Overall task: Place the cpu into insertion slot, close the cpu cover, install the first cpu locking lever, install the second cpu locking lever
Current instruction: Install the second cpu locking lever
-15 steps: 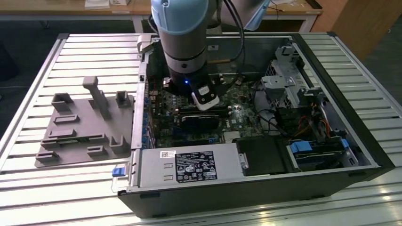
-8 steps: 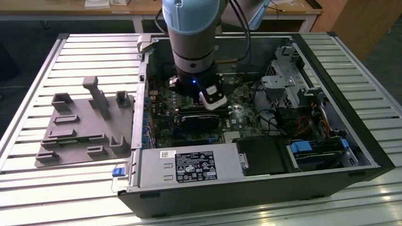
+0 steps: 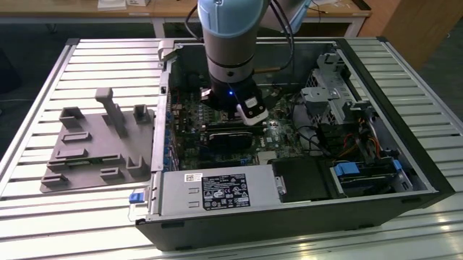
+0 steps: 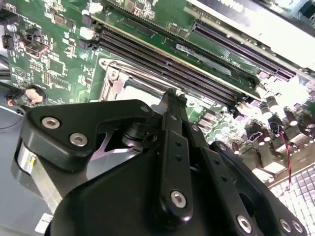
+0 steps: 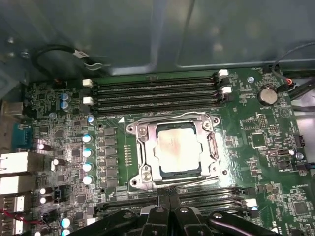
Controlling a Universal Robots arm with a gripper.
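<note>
The cpu (image 5: 176, 150), a pale square chip, lies flat in the insertion slot (image 5: 142, 178) on the green motherboard. The silvery cpu cover (image 5: 148, 143) lies down around the chip and frames its top. Thin wire levers run along the socket's edges; one (image 5: 215, 147) lies beside the chip, another (image 5: 197, 183) runs along the edge nearest my fingers. My gripper (image 5: 170, 195) is shut, its black fingertips pressed together at that edge, with nothing visibly held. In the second wrist view the gripper (image 4: 170, 94) ends just over the cover (image 4: 114, 74). In the exterior view the gripper (image 3: 250, 116) reaches down into the case.
The open computer case (image 3: 405, 162) surrounds the work, with a drive cage (image 3: 329, 92), cables and a power supply (image 3: 217, 192) close by. Long black memory slots (image 5: 155, 91) flank the socket. A grey holder tray (image 3: 94, 146) lies on the slatted table at the exterior view's left.
</note>
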